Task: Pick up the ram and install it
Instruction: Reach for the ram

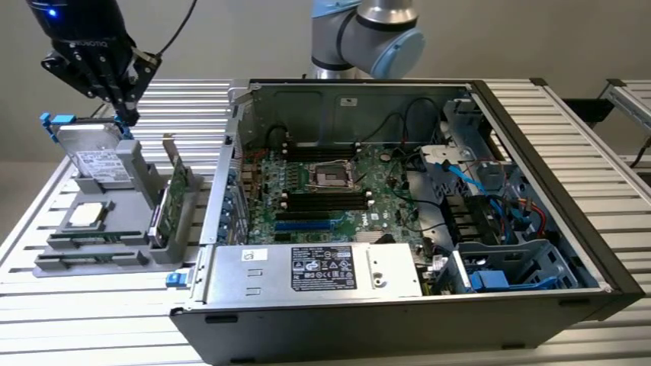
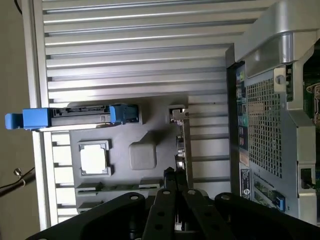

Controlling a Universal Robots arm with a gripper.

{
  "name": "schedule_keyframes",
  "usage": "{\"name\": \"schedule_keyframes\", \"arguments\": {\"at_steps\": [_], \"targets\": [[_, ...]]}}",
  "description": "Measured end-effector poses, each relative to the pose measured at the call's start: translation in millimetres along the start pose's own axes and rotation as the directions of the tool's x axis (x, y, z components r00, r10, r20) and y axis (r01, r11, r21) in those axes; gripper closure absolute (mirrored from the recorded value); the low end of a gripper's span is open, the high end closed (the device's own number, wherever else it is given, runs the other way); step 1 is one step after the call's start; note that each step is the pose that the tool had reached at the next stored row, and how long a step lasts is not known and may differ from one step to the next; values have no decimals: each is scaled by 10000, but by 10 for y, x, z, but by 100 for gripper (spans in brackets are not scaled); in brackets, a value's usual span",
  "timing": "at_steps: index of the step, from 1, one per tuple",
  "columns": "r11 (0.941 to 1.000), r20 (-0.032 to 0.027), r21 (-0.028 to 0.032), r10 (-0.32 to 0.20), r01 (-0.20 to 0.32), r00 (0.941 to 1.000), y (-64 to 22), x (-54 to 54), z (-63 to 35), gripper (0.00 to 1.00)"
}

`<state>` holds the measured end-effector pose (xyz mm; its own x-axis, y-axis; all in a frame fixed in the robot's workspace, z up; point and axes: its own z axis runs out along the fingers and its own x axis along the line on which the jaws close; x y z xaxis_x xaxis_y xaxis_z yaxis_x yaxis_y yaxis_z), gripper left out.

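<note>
End effector (image 1: 127, 114) pinched together, empty, well apart from long narrow green ram stick (image 1: 97, 239) lower in grey tray (image 1: 61, 263). Risks ramming stick if lowered unopened, or snagging tall green bracketed card (image 1: 178, 191).

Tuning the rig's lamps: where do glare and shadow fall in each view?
Exterior view: soft, even light, with the deepest shade inside the computer case. Wrist view: bright streaks along the table slats, and the gripper is a dark silhouette.

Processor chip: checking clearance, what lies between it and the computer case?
The green card with a metal bracket stands upright between the processor chip and the computer case, seen in the exterior view.
</note>
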<state>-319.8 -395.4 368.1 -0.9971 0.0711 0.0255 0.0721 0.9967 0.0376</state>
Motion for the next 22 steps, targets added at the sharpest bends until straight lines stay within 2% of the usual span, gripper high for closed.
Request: {"name": "schedule_keyframes", "arguments": {"at_steps": [3, 11, 22], "targets": [[10000, -44, 3, 1, -1, 10000, -24, 136, 29, 90], [10000, -51, -34, 1, -1, 10000, -171, 469, 57, 90], [9999, -57, -115, -2, 1, 10000, -526, 671, 51, 90]]}}
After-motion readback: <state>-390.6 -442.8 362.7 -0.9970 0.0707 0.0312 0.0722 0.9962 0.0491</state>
